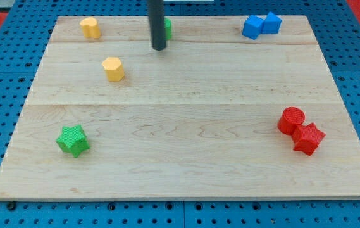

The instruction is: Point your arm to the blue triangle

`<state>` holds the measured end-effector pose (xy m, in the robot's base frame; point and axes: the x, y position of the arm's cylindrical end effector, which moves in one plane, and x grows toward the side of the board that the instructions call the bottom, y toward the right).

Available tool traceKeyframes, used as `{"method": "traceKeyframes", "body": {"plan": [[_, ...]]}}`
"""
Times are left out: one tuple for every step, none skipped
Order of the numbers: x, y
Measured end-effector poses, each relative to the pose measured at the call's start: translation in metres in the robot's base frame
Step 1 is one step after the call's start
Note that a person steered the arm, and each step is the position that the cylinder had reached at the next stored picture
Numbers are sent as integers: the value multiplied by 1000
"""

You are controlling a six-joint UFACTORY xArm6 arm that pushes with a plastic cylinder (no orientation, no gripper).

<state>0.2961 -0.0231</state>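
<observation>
Two blue blocks touch at the view's top right: one [252, 27] on the left and one [271, 22] on the right; I cannot tell which is the triangle. My tip [159, 47] is moving just over the wooden board [186, 126] near the top centre, far to the left of the blue blocks. A green block [167, 28] sits right behind the rod, mostly hidden by it.
A yellow block [90, 27] sits at the top left and a yellow hexagon-like block [113, 68] lies below it. A green star [73, 140] is at the lower left. A red cylinder [291, 120] touches a red star-like block [309, 138] at the right.
</observation>
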Motion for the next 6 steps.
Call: {"method": "traceKeyframes", "body": {"plan": [[12,79],[12,179],[-17,305],[-81,343],[-105,327],[-104,279]]}}
